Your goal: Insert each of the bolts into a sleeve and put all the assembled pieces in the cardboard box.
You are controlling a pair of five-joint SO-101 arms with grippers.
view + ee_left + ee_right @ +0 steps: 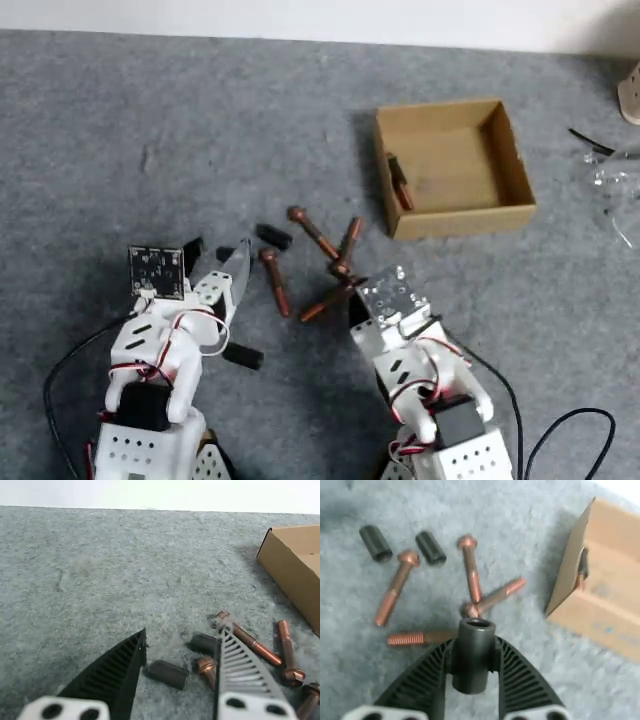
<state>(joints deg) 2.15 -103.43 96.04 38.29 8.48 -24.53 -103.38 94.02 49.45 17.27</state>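
**Right hand** [472, 644]: closed narrowly on one black sleeve [472, 662]. The sleeve is clamped between both fingers, and its open bore points out past the fingertips.

- A threaded bolt [415, 639] lies crosswise on the grey bench [520, 525], just ahead of the fingertips and to one side.
- Directly ahead of the fingertips, two bolts [470, 570] meet near one bolt's head.
- A fourth bolt [395, 587] lies apart from them, farther to the side.
- Two loose sleeves [431, 547] rest beyond the bolts, farther from the hand.
- The cardboard box [605, 605] stands ahead of this hand and off to its other side, not touching it. One assembled piece [581, 570] lies inside, against the near wall.

**Left hand** [182, 637]: partly open, holding nothing.

- A short sleeve [167, 674] lies on the bench between the fingers, just beside the black finger [120, 675]. The hand is above it, not touching it.
- A further sleeve [204, 642] and a bolt head [205, 666] appear close to the white finger [242, 672].
- The remaining bolts lie past the white finger, towards the box.
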